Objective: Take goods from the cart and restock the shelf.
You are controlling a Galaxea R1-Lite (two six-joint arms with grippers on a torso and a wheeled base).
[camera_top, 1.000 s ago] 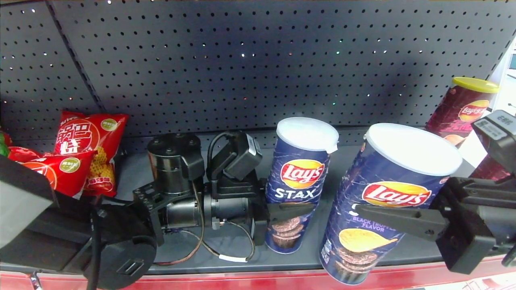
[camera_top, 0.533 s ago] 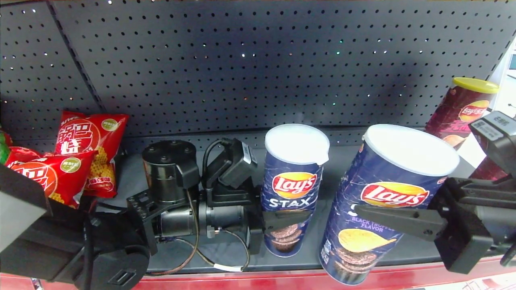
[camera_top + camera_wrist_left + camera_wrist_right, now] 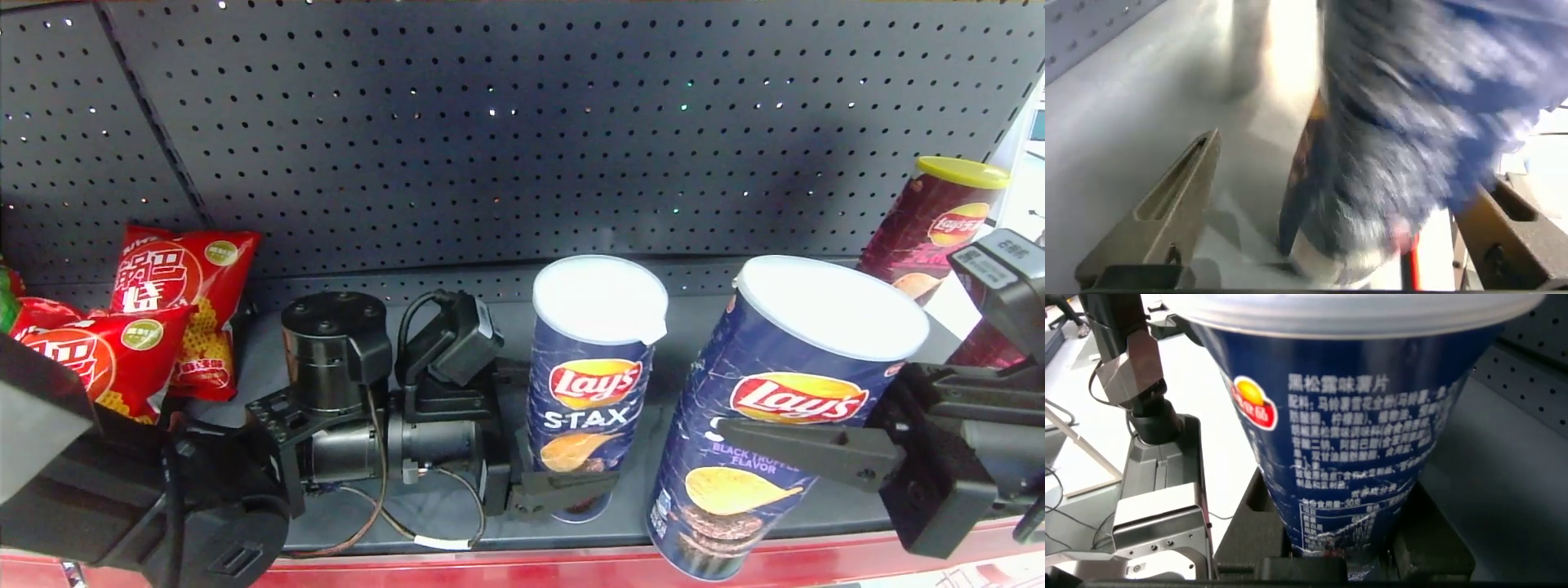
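Okay, three chip canisters in all: two blue with white lids, one maroon with a yellow lid. The first blue canister (image 3: pixel 592 384) stands upright on the grey shelf (image 3: pixel 269 351), roughly mid-shelf and a little back from the red front edge (image 3: pixel 490 569). The left gripper (image 3: pixel 588 483) sits low at this can's base. In the left wrist view its two fingers (image 3: pixel 1167 212) are spread wide with the blurred can between them and a gap showing on one side, so it is open and not clamping. The second blue canister (image 3: pixel 804 367) is to the right of the first, nearer the camera and apart from it. It is tilted, and its bottom hangs over the red front edge; can't tell whether it touches the shelf. The right gripper (image 3: pixel 747 420) is closed on this can around mid-height, one finger lying across the printed front. The right wrist view shows the can's body (image 3: pixel 1355 457) rising out of the gripper. The maroon canister (image 3: pixel 939 220) stands at the far right, close to the perforated back panel (image 3: pixel 490 147). Two red snack bags are at the left end: one (image 3: pixel 184 302) leans on the back panel and the other (image 3: pixel 106 351) overlaps it in front. A sliver of more packaging (image 3: pixel 8 298) at the left edge can't be identified.
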